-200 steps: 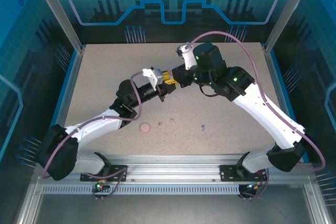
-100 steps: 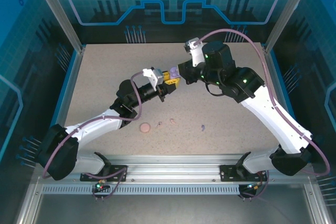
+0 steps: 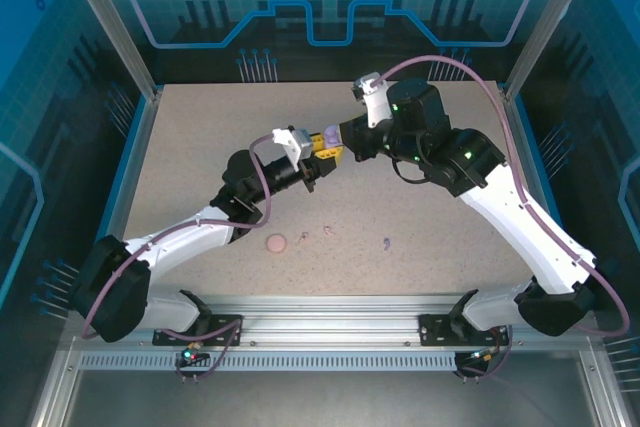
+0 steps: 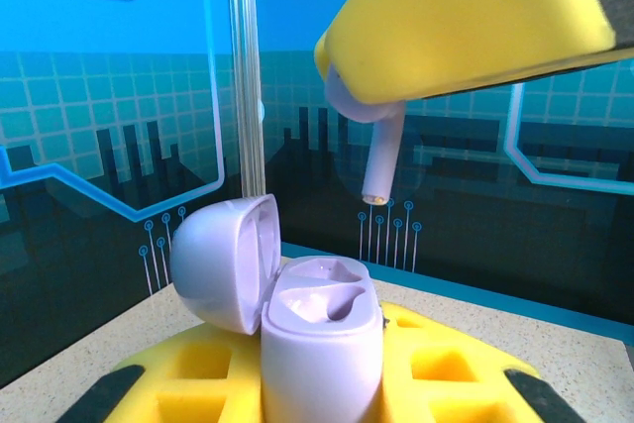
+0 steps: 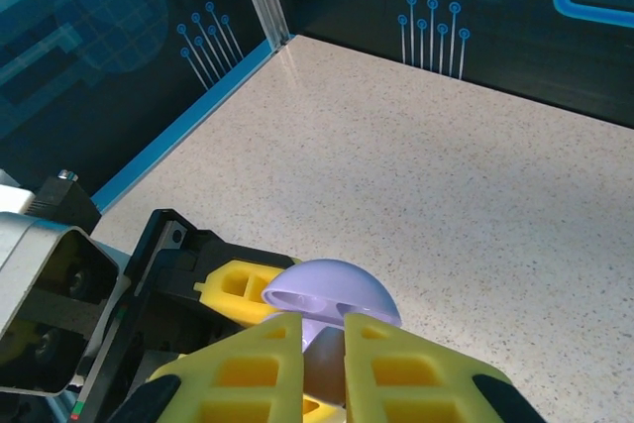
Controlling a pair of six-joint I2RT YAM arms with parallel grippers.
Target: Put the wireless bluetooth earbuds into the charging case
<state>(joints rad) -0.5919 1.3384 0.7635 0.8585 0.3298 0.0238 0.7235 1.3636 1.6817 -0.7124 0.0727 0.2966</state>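
My left gripper [image 4: 322, 388] is shut on an open lavender charging case [image 4: 322, 344]. It holds the case upright, with the lid [image 4: 223, 260] swung back to the left and both sockets bare. My right gripper [image 5: 333, 369] is shut on a lavender earbud [image 4: 379, 151], which hangs stem down just above the case without touching it. In the top view the two grippers meet at mid-table, left gripper [image 3: 318, 152] and right gripper [image 3: 340, 142], with the case [image 3: 328, 137] between them. Two pale pink earbuds [image 3: 305, 237] [image 3: 329, 231] and another lavender earbud [image 3: 387, 242] lie on the table.
A round pink case [image 3: 276, 243] lies shut on the speckled table [image 3: 200, 147] near the front, left of the pink earbuds. Blue-lit walls and aluminium posts [image 3: 110, 27] ring the table. The right arm's purple cable [image 3: 450, 72] arcs over the back.
The right arm's wrist has swung right and a little back while its fingers stay by the case. The left arm has held still with the case.
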